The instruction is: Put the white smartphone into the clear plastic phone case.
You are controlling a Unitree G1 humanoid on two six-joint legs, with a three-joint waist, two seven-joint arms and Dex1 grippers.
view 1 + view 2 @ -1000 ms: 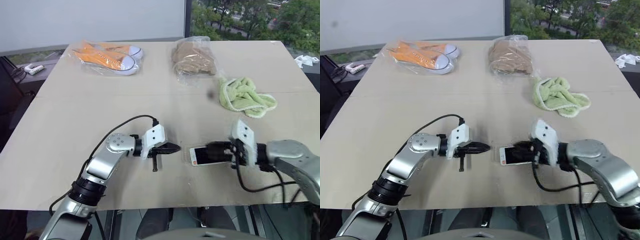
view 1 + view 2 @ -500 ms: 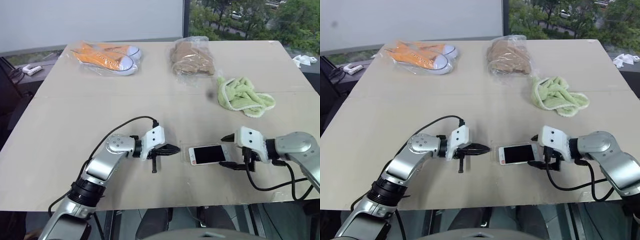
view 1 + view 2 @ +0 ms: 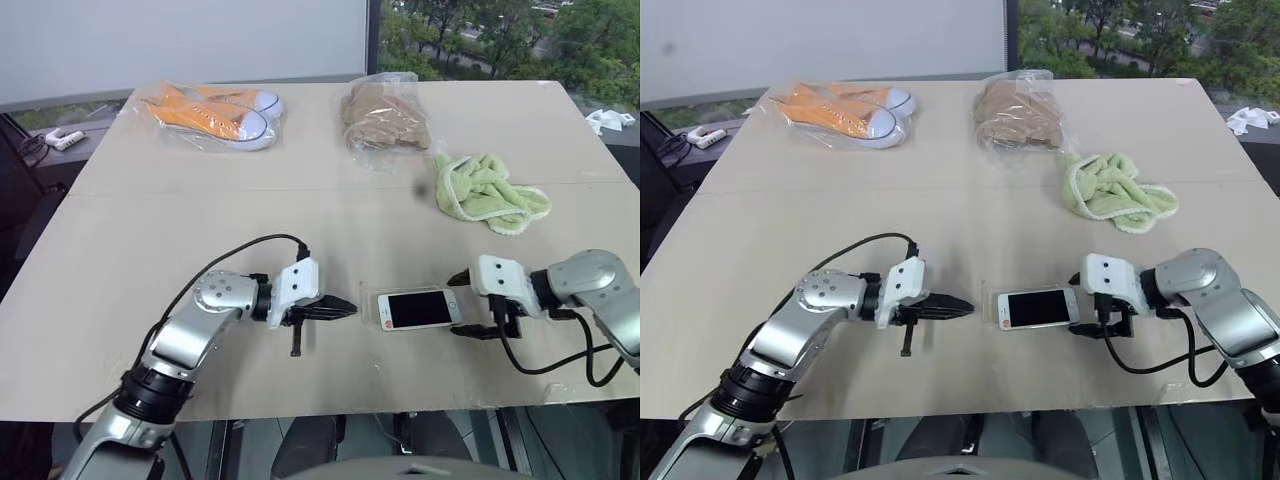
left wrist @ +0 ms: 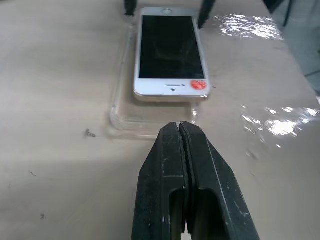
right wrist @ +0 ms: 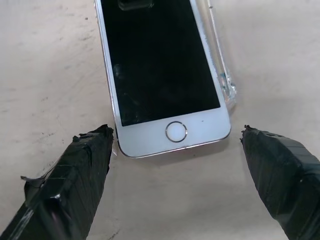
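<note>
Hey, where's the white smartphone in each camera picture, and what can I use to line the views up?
Left eye view: white smartphone low, right of centre, between the grippers.
Right eye view: low, just right of centre.
Left wrist view: upper middle, beyond the left gripper.
Right wrist view: top centre, its home button end near the right gripper.
Shared landmark: the clear plastic phone case under the phone.

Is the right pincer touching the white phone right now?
Apart. The right wrist view shows the right pincer open, bare table between each fingertip and the white phone.
</note>
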